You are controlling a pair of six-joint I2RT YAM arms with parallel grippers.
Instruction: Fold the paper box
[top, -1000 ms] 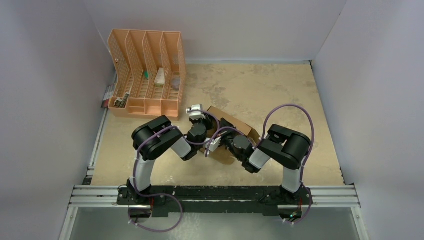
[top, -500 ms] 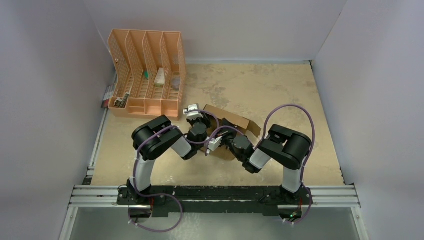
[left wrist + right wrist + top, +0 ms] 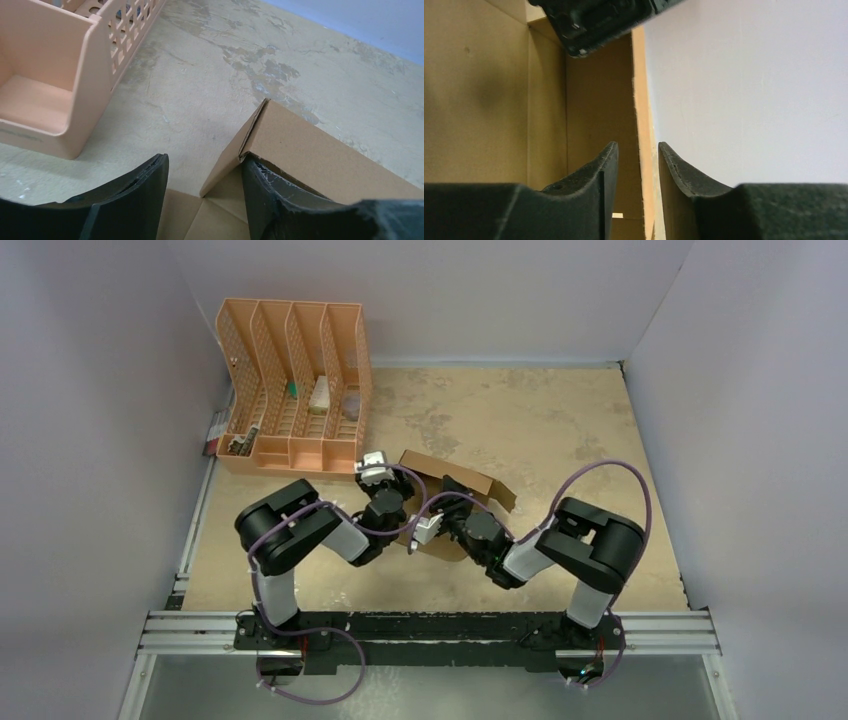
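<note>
Box (image 3: 462, 487): brown cardboard, partly raised, with walls standing and flaps loose. It sits about the middle of the surface (image 3: 570, 430), a little toward the near edge, and both arms reach in over it.
Box, left side: from the left wrist, one folded corner of the box (image 3: 320, 155) stands up, and a flat panel lies on the surface below it.
Left tool (image 3: 202, 165): jaws stand well apart at the box's left end. A sloping cardboard flap rises between them. The right-hand finger (image 3: 265, 195) is right against the folded corner, while the other finger is clear of the cardboard. Nothing is pinched.
Right tool (image 3: 638, 147): jaws parted, straddling the thin top edge of an upright box wall (image 3: 594, 100). A sliver of gap shows on each side of the edge, so the wall is between the fingers but not squeezed.
Organiser (image 3: 295, 390): orange slotted plastic at the far left corner of the surface. A few small items sit in its slots, too small to name. Bare surface lies between its near end (image 3: 45, 90) and the box.
Surface: mottled tan, walled in by pale panels.
</note>
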